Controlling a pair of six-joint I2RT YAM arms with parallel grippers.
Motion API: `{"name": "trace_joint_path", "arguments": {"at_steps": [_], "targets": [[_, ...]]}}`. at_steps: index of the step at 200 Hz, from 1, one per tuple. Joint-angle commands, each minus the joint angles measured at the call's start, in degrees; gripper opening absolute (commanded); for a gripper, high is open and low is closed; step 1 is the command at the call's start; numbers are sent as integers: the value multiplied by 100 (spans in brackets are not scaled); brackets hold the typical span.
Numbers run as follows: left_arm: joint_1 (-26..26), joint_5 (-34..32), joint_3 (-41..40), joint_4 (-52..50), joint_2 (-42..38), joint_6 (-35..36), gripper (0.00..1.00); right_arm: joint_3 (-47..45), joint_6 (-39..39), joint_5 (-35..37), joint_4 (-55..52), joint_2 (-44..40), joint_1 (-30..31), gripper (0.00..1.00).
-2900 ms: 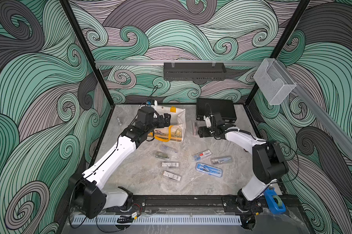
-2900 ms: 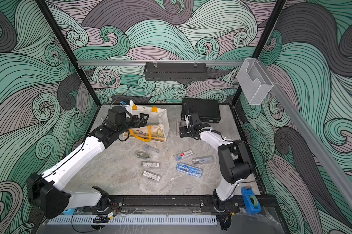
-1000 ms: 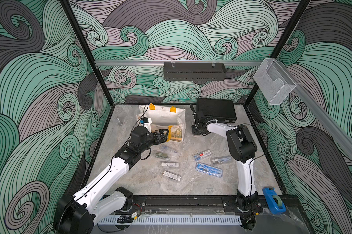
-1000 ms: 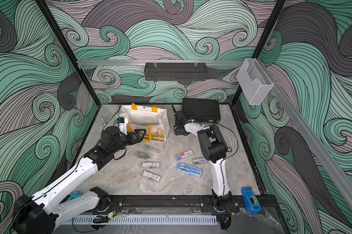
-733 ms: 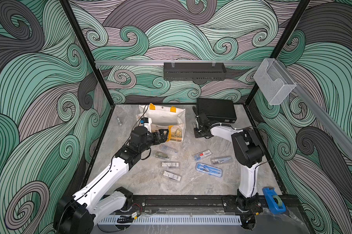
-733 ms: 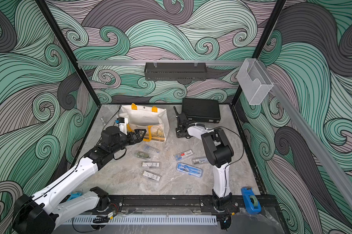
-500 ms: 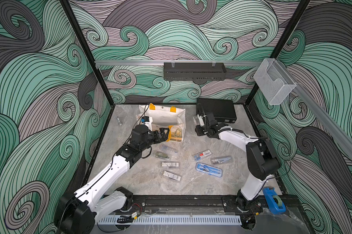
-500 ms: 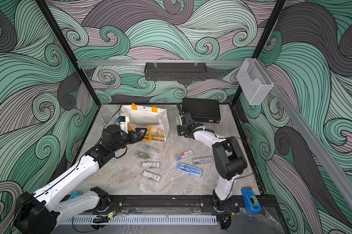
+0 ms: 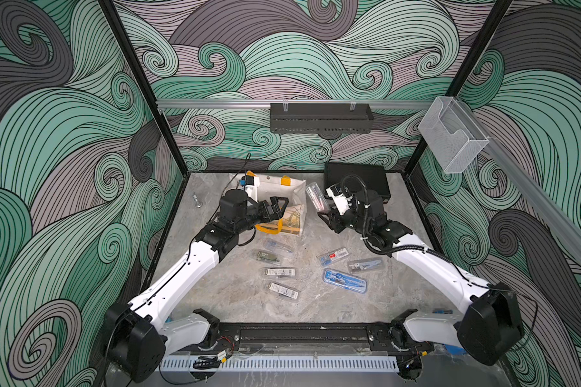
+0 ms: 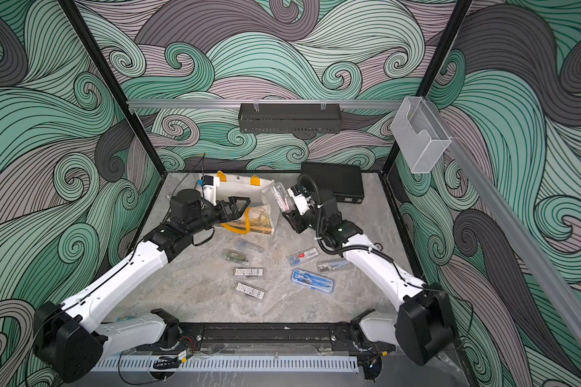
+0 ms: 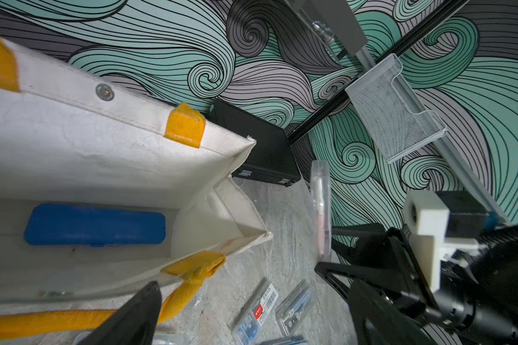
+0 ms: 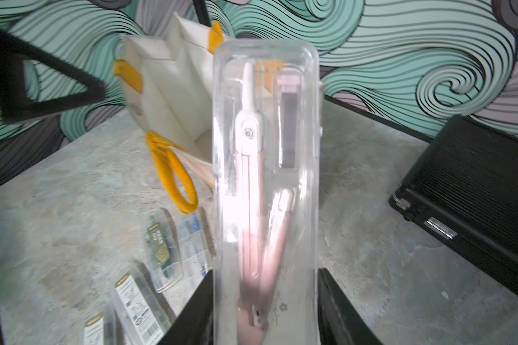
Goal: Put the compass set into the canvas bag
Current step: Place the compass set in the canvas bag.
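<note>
The cream canvas bag [image 9: 275, 188] [image 10: 240, 188] stands at the back of the table with its mouth open and yellow-orange handles. In the left wrist view a blue case [image 11: 93, 224] lies inside the bag [image 11: 102, 143]. My right gripper [image 9: 325, 217] [image 12: 265, 307] is shut on the lower end of a compass set [image 9: 315, 197] [image 12: 266, 179], a clear case with a pink compass. It holds the case upright in the air, just right of the bag. My left gripper [image 9: 279, 206] [image 11: 251, 313] is open and holds nothing, at the bag's front wall near a handle.
A black hard case [image 9: 356, 181] lies behind the right gripper. Several more compass cases lie mid-table, among them a blue one [image 9: 345, 280] and a red-labelled one [image 9: 332, 256]. A small metal piece [image 9: 198, 201] sits at the far left. A silver wire-mesh holder [image 9: 453, 137] hangs on the right wall.
The right arm's elbow has swung out to the right while its gripper closed on the compass set and raised it near the bag. The left gripper has stayed at the bag's front.
</note>
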Motion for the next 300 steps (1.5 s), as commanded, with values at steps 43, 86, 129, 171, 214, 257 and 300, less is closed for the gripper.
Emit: {"name": "trace_joint_path", "arguments": {"at_steps": [43, 86, 129, 171, 214, 257, 300], "targets": [[13, 1130, 766, 265, 530, -162, 88, 196, -532, -258, 45, 50, 775, 42], [7, 1141, 793, 150, 534, -203, 74, 354, -559, -274, 197, 283, 973, 42], [7, 1136, 768, 24, 524, -203, 53, 530, -490, -79, 349, 479, 994, 42], [5, 1103, 767, -11, 510, -159, 38, 564, -479, -47, 506, 545, 1009, 42], [9, 1154, 767, 94, 506, -176, 24, 546, -510, -39, 635, 587, 1012, 43], [15, 1171, 758, 132, 505, -185, 13, 557, -534, -40, 773, 631, 1019, 46], [25, 974, 741, 90, 474, -81, 9, 552, -488, 74, 736, 601, 1012, 71]]}}
